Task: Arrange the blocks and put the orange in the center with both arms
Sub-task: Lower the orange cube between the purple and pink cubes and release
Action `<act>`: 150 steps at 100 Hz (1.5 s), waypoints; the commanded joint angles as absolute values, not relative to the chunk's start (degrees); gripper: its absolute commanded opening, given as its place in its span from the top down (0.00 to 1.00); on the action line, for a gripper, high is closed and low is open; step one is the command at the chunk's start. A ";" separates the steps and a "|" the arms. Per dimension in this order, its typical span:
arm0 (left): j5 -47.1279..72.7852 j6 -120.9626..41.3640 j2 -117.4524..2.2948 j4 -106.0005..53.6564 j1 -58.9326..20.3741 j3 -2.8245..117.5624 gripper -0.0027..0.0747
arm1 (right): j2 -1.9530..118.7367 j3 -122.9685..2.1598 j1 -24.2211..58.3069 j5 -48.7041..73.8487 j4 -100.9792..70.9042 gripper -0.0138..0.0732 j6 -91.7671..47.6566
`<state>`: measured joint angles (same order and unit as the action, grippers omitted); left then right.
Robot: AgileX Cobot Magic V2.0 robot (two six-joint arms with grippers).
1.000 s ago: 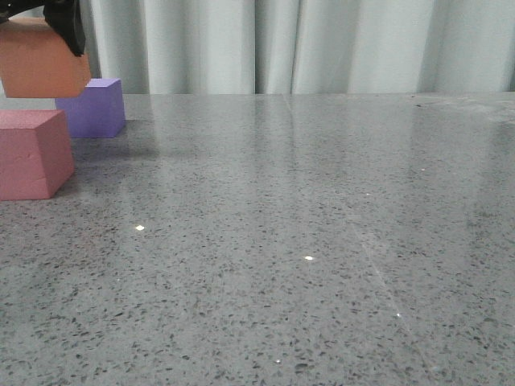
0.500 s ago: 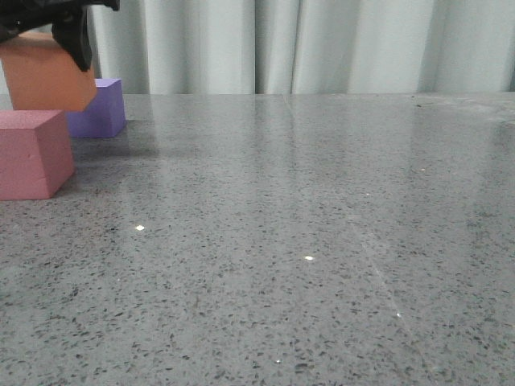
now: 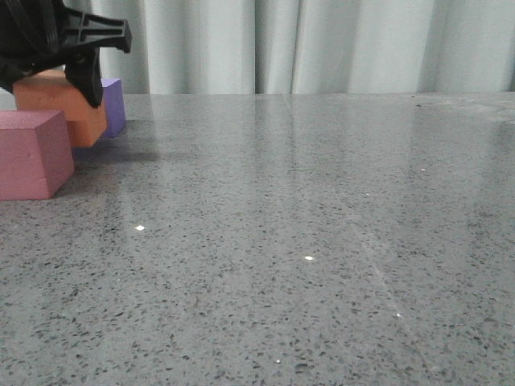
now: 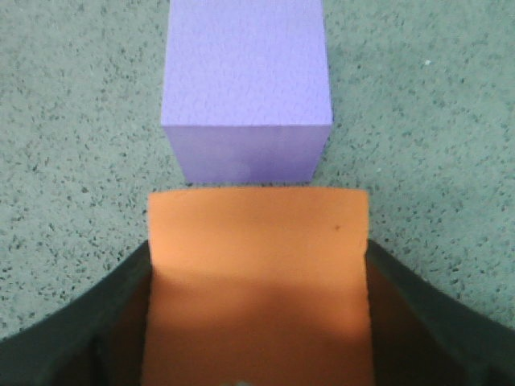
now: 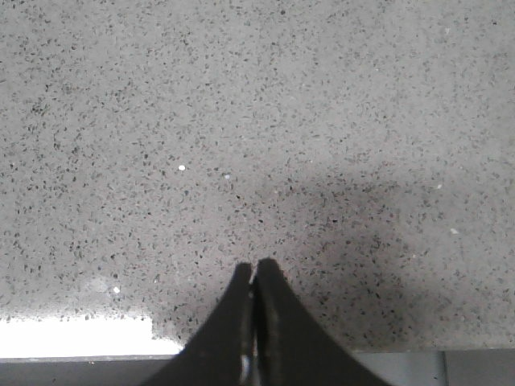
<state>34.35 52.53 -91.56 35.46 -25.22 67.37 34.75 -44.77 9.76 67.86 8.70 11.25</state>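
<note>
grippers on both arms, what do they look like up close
The left gripper is matte black, with broad fingers that curve and flare outward. The right gripper is also black, its two fingers tapering to narrow pointed tips. No cables or markings show.

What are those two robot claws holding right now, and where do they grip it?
The left gripper holds the orange block by its two opposite side faces. The right gripper is shut on nothing, above bare table.
</note>
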 commanded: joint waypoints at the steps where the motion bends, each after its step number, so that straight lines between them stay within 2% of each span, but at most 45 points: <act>1: 31.52 52.58 -89.87 36.55 -25.00 68.73 0.71 | 34.86 -46.01 9.57 64.88 9.39 0.92 10.74; 97: 30.46 52.55 -92.98 34.95 -23.79 68.46 0.70 | 34.86 -46.01 9.57 64.88 9.39 0.92 10.74; 104: 30.46 52.55 -92.98 34.95 -23.79 68.46 0.66 | 34.86 -46.01 9.57 64.88 9.39 0.92 10.74; 108: 30.34 52.45 -92.98 34.95 -23.79 68.46 0.61 | 34.86 -46.01 9.57 64.88 9.39 0.92 10.74; 114: 30.12 52.45 -92.98 34.95 -23.79 68.46 0.49 | 34.86 -46.01 9.57 64.88 9.39 0.92 10.74; 115: 30.12 52.45 -92.98 34.95 -23.79 68.46 0.44 | 34.86 -46.01 9.57 64.88 9.39 0.92 10.74; 126: 30.12 52.34 -92.98 34.95 -23.79 68.46 0.24 | 34.86 -46.01 9.57 64.88 9.39 0.92 10.74; 133: 30.12 52.24 -92.98 35.06 -23.79 68.46 0.20 | 34.86 -46.01 9.57 64.88 9.39 0.92 10.74; 150: 30.28 52.24 -91.36 35.16 -23.79 68.46 0.20 | 34.86 -46.01 9.57 64.88 9.39 0.92 10.74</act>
